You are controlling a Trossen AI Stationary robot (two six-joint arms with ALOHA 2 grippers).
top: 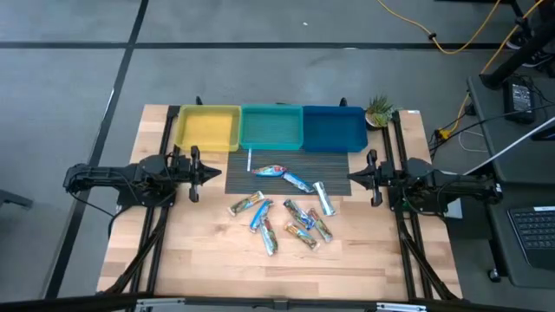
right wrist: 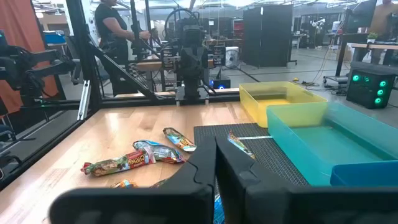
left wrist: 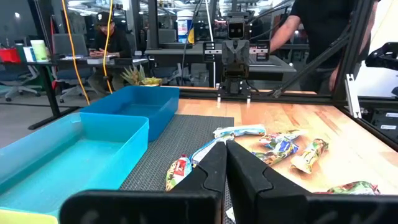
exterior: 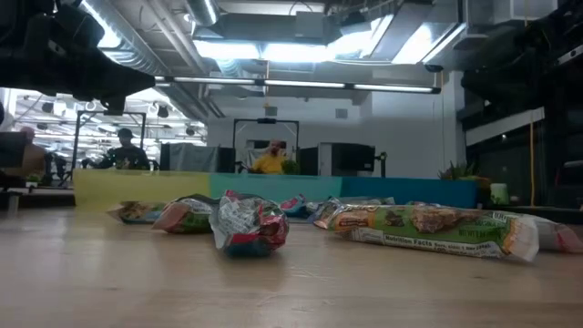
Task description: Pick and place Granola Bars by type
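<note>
Wooden bench [top: 199, 251], three bins along its far edge: yellow bin [top: 208, 127], teal bin [top: 271, 128], blue bin [top: 334, 128], side by side and touching. Dark ribbed mat [top: 334, 162] just in front of the bins. White strip [top: 250, 161] on the mat's left part. Small plant [top: 379, 110] beside the blue bin.

Bars [top: 290, 212] scattered loose at mid-bench, none in any bin: two on the mat, one across its near edge, the others on bare wood just in front of it, some touching or overlapping. Wrappers blue, silver and tan with coloured print. Seen from bench height, a crumpled silver-and-red one [exterior: 248, 223] and a long tan one [exterior: 428, 228] nearest.

Left hand [top: 215, 172] at the bench's left side, fingers pressed together, holding nothing, pointing toward the middle. Right hand [top: 353, 178] at the right side, likewise pressed together and empty, facing the left one across the bars. Both well apart from the bars.

People at desks in the room beyond.
</note>
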